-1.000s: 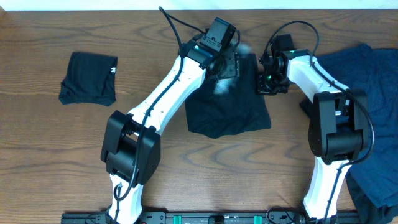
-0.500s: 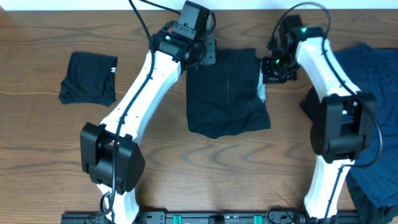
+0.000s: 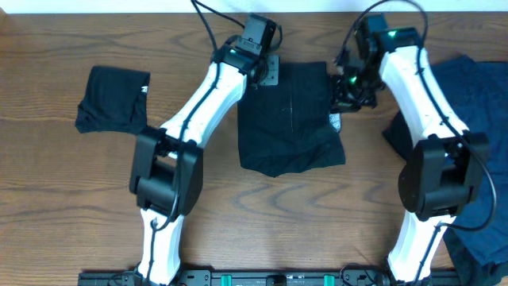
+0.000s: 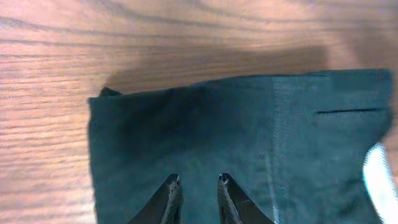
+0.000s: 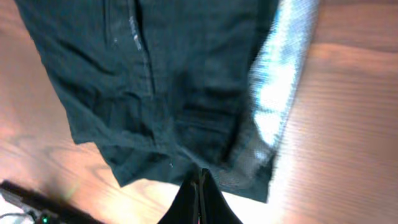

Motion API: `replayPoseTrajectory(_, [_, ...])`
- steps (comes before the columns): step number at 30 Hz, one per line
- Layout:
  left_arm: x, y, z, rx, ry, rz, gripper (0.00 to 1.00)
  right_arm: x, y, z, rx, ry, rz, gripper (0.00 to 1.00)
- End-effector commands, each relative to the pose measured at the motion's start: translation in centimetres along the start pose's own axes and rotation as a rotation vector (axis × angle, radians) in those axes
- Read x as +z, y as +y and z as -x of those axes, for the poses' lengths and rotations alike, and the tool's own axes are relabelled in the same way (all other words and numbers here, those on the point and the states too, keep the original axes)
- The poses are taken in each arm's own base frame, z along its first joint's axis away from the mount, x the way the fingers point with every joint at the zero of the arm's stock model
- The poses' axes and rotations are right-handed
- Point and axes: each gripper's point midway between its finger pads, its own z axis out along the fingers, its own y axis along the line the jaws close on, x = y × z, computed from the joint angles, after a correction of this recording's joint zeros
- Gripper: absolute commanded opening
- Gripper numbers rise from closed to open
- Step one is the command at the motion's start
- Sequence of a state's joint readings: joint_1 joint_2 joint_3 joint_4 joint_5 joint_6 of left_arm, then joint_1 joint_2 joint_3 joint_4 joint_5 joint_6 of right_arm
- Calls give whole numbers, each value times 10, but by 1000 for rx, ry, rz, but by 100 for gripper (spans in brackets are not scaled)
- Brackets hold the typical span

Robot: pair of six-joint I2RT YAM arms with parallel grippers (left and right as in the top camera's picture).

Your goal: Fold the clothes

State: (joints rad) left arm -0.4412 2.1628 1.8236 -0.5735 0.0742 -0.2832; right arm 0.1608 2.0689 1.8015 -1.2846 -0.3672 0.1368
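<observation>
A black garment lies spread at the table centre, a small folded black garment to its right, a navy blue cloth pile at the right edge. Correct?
No: the overhead view shows the small folded black garment left of the spread black garment. The rest is right.

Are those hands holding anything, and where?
The right hand seems to pinch the black cloth garment at its edge by the white lining; the left hand holds nothing.

light: bright, even | wrist views: soft | glare: clothes (image 5: pixel 161 93) lining
</observation>
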Motion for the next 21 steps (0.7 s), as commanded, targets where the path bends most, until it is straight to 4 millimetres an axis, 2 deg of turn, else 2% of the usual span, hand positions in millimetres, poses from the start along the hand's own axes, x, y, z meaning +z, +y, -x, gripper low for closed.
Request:
replayPoseTrajectory(1, [11,4,-3,20,4,17,22,25,15,-15,-55,51,69,1])
replayPoseTrajectory(4, [16,5,-6,20,13,20,22,48,6,-26,-55,81,52,1])
replayPoseTrajectory(11, [19,6,-9,21,24,23,22,99,-31,-61,-2,148,-23,1])
replayPoseTrajectory(17, [37,11,-22,21,64,38,22,121,-47,-90,42,209,-46,1])
replayPoseTrajectory(21, [53,15,-33,21,95,48,22,125,-49,-92,43,206,-44,1])
